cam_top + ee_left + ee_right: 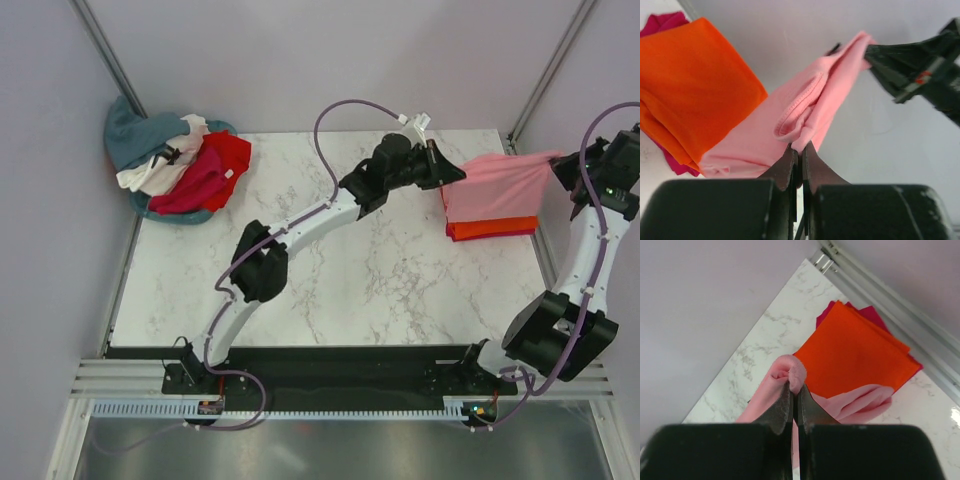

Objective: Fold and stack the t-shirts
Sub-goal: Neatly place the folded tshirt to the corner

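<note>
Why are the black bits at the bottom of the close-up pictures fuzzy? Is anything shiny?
Left wrist view: the left hand is very near the lens, so its base blurs; the pink shirt shows a sharp seam. Right wrist view: the right hand blurs likewise; the table glints at the right edge. Top view: even light, soft shadows, all sharp.

The tabletop (380, 290) is white with grey marbling. On its far left corner lies a loose heap of 4 t-shirts, touching and overlapping. A teal-grey shirt (135, 130) is undermost and spills past the left edge. On it are a crumpled white shirt (150, 172), a red shirt (225, 155) and a magenta shirt (195, 190). Near the far right corner, well apart from the heap, sits a stack of 2 folded shirts. A folded magenta shirt (872, 315) lies flat on the marble, and a folded orange shirt (860, 350) covers most of it.
</note>
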`<state>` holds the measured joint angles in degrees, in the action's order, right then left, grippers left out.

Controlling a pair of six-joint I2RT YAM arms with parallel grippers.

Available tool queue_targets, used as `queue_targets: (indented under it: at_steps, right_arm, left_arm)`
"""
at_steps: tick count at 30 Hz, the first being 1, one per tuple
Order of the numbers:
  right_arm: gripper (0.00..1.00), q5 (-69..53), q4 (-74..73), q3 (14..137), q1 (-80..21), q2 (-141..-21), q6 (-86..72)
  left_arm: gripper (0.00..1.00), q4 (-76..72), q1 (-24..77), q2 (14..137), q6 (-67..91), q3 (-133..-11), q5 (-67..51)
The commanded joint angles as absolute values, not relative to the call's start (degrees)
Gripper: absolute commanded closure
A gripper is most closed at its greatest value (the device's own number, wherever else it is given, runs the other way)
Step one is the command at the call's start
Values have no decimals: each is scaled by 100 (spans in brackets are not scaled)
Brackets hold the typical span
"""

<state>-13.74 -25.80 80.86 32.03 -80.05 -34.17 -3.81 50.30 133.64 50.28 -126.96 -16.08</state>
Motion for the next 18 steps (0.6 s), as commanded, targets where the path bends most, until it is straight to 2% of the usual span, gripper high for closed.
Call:
queue_targets:
  at_steps: [1, 8, 12, 18]
  right_arm:
    - [100, -748, -2470, 8481, 3366, -8190, -3182]
    - [100, -431, -2382, 8586, 3419, -8832, -3217]
    - [100, -448, -2285, 8736, 3419, -9342, -3243]
    - [100, -536, -1979, 8868, 3419, -9913, -3340]
  left_arm:
    - [98, -1254, 5168, 13797, 5519, -13192, -1319]
    - [98, -2556, 5291, 14675, 5774, -13533, -757]
    - [98, -2566, 5317, 15213, 5915, -14167, -528]
    - [98, -2846, 5282, 15442, 6055, -14053, 219]
